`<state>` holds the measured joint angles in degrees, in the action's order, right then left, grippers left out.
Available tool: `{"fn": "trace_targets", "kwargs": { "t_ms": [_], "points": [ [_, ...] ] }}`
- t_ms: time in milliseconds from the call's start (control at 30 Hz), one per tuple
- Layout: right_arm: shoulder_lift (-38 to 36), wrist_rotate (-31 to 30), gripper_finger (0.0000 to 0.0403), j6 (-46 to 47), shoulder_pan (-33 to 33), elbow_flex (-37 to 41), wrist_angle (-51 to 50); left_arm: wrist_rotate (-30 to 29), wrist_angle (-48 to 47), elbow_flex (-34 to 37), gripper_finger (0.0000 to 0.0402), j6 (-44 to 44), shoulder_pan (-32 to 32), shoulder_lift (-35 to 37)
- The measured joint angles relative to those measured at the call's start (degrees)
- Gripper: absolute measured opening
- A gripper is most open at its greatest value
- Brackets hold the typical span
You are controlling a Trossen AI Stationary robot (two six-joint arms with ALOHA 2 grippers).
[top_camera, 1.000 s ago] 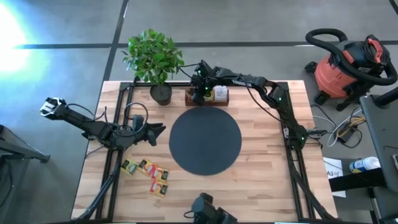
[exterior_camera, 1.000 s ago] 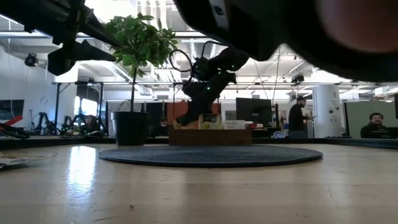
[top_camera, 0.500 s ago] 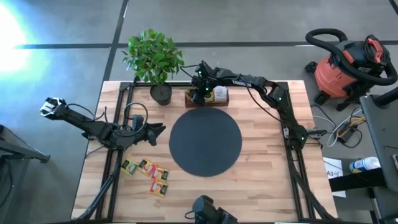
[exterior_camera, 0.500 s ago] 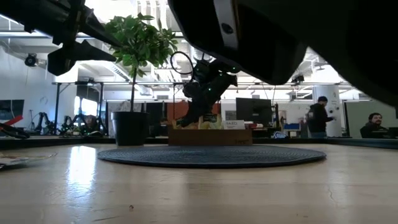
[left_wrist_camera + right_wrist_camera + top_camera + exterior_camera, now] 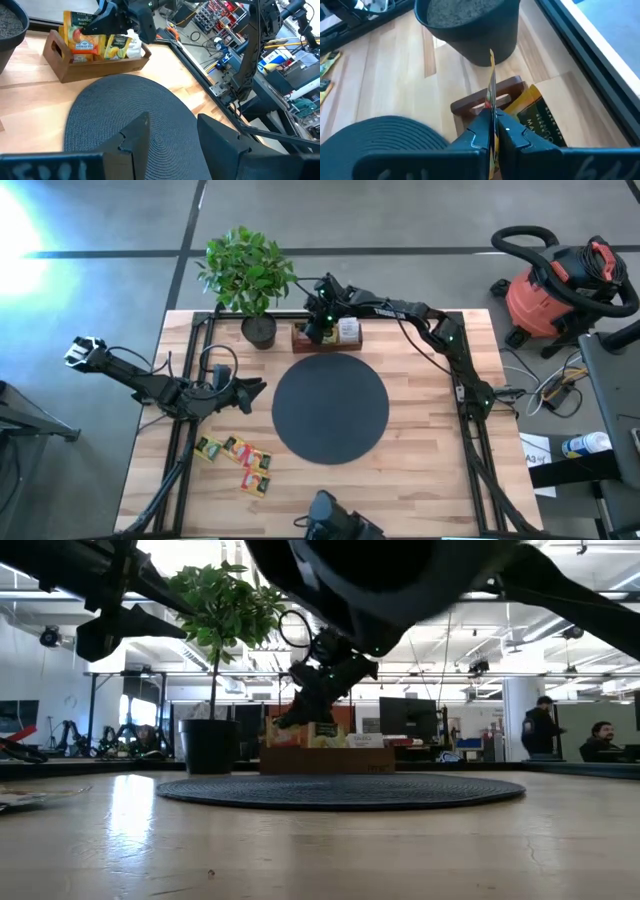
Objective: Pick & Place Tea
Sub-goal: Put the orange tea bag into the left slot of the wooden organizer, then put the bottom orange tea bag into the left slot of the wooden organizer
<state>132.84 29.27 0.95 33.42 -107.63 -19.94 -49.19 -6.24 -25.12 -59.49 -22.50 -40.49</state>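
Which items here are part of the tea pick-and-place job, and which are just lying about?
Part of the job:
- tea sachet pinched edge-on in the right gripper
- sachets standing in the wooden tray
- sachets lying on the table
- black disc
- left gripper, open, waiting beside the disc

Lying about:
- potted plant
- red shop vacuum

We are seeing glare blooming at the overhead picture's top-left corner — ceiling lights are backlighting the low view, silhouetting the plant point(image 5: 222, 610) and blurring a dark arm point(image 5: 400, 580) close overhead.
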Motion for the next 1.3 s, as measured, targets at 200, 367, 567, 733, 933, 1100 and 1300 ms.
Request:
{"fn": "trace_targets", "kwargs": {
  "t_ms": [200,367,567,733,933,1100,1300],
  "points": [
    [0.0,1.0,0.0008,1.2,0.0,2.6,1.3,0.0,0.0,0.0,0.0138,-0.3,0.0,0.0],
    [0.0,0.8,0.0008,2.5,0.0,5.0,5.3,0.0,0.0,0.0,0.0138,-0.3,0.0,0.0],
    [0.0,1.6,0.0008,1.9,-0.1,5.6,9.1,0.0,0.0,0.0,0.0138,-0.4,0.0,0.0],
    [-0.1,2.7,0.0009,1.1,0.0,5.7,9.2,0.0,0.0,0.0,0.0138,-0.6,0.0,0.0],
    [-0.1,2.5,0.0037,1.9,0.0,5.7,5.0,0.0,0.0,0.0,0.0138,-0.6,0.0,0.0],
    [-0.3,2.6,0.0087,2.1,0.5,5.7,0.9,-0.9,0.0,0.0,0.0138,-0.6,0.0,0.0],
    [-1.1,2.7,0.0137,2.1,0.5,3.8,0.1,-1.3,0.0,0.0,0.0138,-0.6,0.0,0.0]
  ]
}}
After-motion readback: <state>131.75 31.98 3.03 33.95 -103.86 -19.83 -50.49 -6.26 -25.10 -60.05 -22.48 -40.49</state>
